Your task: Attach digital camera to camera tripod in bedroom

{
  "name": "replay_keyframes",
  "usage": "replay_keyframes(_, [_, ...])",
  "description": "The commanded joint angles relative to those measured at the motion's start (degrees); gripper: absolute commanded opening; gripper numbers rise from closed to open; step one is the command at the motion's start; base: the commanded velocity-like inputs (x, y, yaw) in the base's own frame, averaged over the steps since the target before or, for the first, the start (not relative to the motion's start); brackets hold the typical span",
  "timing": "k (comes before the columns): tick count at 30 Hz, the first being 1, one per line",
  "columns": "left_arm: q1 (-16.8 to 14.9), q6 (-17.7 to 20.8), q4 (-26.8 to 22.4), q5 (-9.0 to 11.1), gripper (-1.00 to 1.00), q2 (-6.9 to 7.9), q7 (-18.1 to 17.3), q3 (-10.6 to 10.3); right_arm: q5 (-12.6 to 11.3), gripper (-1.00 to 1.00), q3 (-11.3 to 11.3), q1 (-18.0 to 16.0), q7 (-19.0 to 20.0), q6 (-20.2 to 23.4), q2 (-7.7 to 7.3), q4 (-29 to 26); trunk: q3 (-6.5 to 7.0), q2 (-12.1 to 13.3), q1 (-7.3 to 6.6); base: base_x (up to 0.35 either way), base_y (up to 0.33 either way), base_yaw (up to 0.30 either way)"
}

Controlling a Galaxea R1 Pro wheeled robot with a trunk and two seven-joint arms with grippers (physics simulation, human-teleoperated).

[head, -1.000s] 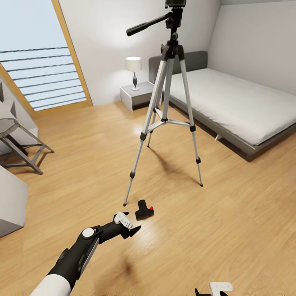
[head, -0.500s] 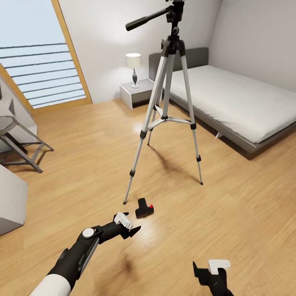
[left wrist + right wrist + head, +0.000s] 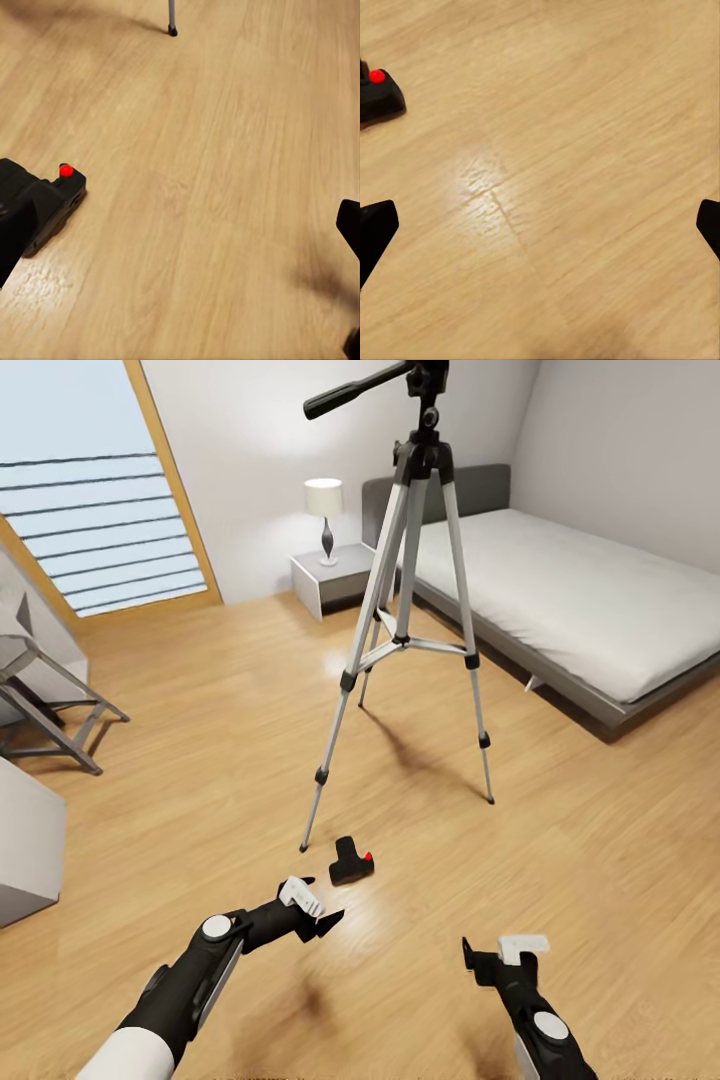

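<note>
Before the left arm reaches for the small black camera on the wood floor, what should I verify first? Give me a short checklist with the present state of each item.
1. Small black digital camera with red button lies free on the light wood plank floor, nothing on top of it: ok.
2. Left gripper is open and empty, with its fingertips wide apart: ok.
3. Left gripper is at the camera: not ok; it hangs short of it, with floor between them.
4. Right gripper is open and away from the camera: ok.
5. Silver-legged camera tripod stands upright, its nearest foot beside the camera but apart: ok.
6. Tripod head is free for mounting: cannot tell; it is cut off at the picture's edge.
</note>
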Motion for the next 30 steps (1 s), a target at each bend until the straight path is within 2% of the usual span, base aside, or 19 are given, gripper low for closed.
replay_keyframes(1, [0.0, 0.0, -0.1, -0.4, 1.00, 0.00, -0.1, 0.0, 0.0, 1.00, 0.1, -0.9, -0.2, 0.9, -0.01, 0.0, -0.12, 0.0, -0.01, 0.000, 0.000, 0.000])
replay_keyframes(8, [0.0, 0.0, -0.1, -0.5, 1.00, -0.01, -0.1, 0.0, 0.0, 1.00, 0.1, -3.3, -0.2, 4.0, -0.01, 0.4, -0.70, 0.0, -0.01, 0.000, 0.000, 0.000])
replay_keyframes(27, [-0.4, 0.0, -0.6, -0.5, 1.00, -0.15, 0.2, 0.1, 0.0, 1.00, 0.1, -4.4, -0.1, 4.3, -0.01, -0.8, -1.78, 0.0, -0.01, 0.000, 0.000, 0.000])
replay_keyframes(30, [0.6, 0.0, -1.6, 0.0, 1.00, -0.54, -0.2, -0.2, 0.3, 1.00, -0.4, -5.4, -0.1, 3.9, 0.97, -1.0, -1.78, 0.0, -0.01, 0.000, 0.000, 0.000])
